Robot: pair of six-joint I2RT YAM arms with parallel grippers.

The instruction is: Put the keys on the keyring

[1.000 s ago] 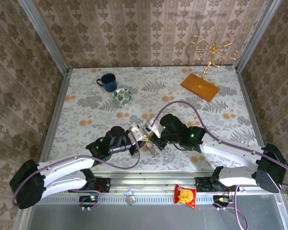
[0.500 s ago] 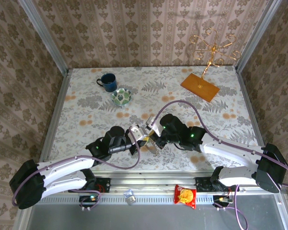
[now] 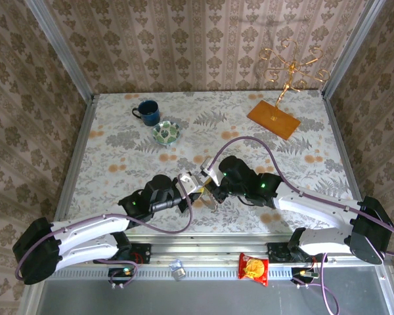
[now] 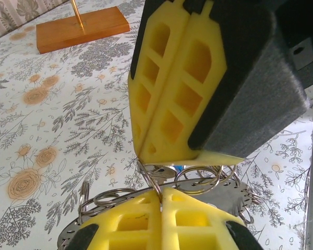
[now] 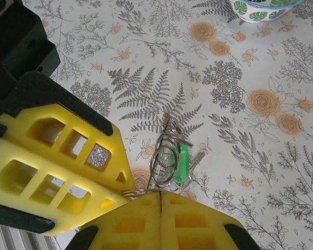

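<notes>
Both grippers (image 3: 197,186) seen barely moving over last second.
Tips nearly touching now, mid tabletop toward near edge.
Both clamped fully closed: left on keyring (image 4: 227,194), right on wire loop (image 5: 165,164) carrying green-tagged key (image 5: 183,159).
Threading judged underway, unfinished.

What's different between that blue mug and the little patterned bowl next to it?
The mug is plain dark blue; the bowl is white with green leaves. The mug has a handle and stands taller; the bowl has none and is shallower. The mug sits farther back than the bowl. Both stand upright on the table.
</notes>
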